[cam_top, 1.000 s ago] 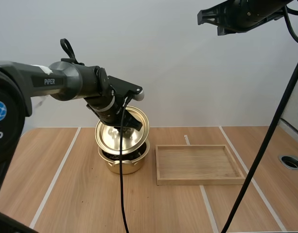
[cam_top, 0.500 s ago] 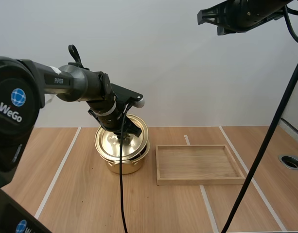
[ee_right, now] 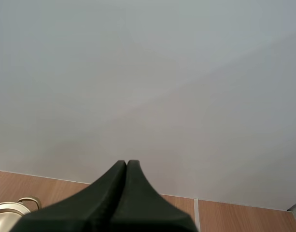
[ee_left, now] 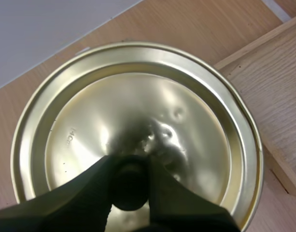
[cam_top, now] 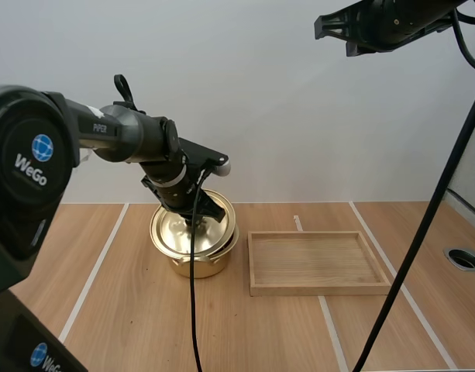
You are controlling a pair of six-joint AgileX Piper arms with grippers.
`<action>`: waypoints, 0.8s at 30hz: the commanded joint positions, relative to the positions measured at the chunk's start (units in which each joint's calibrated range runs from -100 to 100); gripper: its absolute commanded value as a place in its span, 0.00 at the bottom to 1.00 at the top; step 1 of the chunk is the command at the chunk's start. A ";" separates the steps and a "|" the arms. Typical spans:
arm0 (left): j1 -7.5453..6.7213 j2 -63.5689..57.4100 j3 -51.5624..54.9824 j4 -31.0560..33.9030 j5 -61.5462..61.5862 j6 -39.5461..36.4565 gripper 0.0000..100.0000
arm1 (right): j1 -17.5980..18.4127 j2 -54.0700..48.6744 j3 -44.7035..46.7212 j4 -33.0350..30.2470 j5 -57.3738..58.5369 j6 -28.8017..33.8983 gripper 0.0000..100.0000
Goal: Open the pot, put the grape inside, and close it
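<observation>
Toward the left of the wooden worktop (cam_top: 129, 310), the pot (cam_top: 197, 263) stands just left of the wooden tray (cam_top: 318, 263), with a narrow strip of bare board between them. The pot is round, brass-coloured metal with a shiny wall. Its lid (cam_top: 187, 230) lies over its mouth, tipped slightly toward the near side; whether it is fully seated cannot be told.

The left pincer (cam_top: 200, 217) reaches down from the far left onto the lid's middle. In the left wrist view the left pincer (ee_left: 130, 169) is clamped on the dark round knob (ee_left: 130, 191), one black finger pressed to each side. The lid (ee_left: 186, 145) is a polished golden disc with a raised ring near its rim and a few small dents by the knob. Its right edge overhangs close to the tray's pale, grained rim (ee_left: 278, 96).

The tray is a shallow rectangle of light wood with low straight walls. Open board lies to the left, near and right of the pot and tray, crossed by pale stripes.

The right pincer (cam_top: 324, 27) hangs high at the far right, well apart from everything. Its fingers (ee_right: 119, 174) lie together as one dark wedge, with a loop handle of the pot (ee_right: 28, 200) far below.
</observation>
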 commanded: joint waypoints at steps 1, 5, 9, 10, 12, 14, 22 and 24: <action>-0.13 1.36 -0.19 0.45 0.33 0.11 0.00 | -0.17 -0.90 -0.25 0.19 -0.06 -0.26 0.00; -0.13 1.87 -0.19 0.45 0.15 0.11 0.00 | -0.17 -0.90 -0.25 0.19 -0.06 -0.26 0.00; -0.13 1.85 -0.19 0.45 -1.14 0.51 0.00 | -0.17 -0.90 -0.25 0.19 -0.06 -0.26 0.00; -0.13 1.85 -0.19 0.45 -1.04 0.62 0.00 | -0.17 -0.90 -0.25 0.19 -0.06 -0.26 0.00; -0.13 1.85 -0.19 0.45 -1.04 0.95 0.00 | -0.17 -0.90 -0.25 0.54 -0.06 -0.26 0.00; -0.13 1.85 -0.19 0.45 -1.21 0.95 0.00 | -0.17 -0.90 -0.25 0.91 -0.06 -0.26 0.00; -0.13 1.85 -0.19 0.45 -2.07 1.67 0.00 | -0.17 -0.90 -0.25 2.14 0.44 -0.26 0.00; -0.13 1.85 -0.19 0.45 -2.23 1.65 0.00 | -0.17 -0.90 -0.25 2.36 1.03 -0.26 0.00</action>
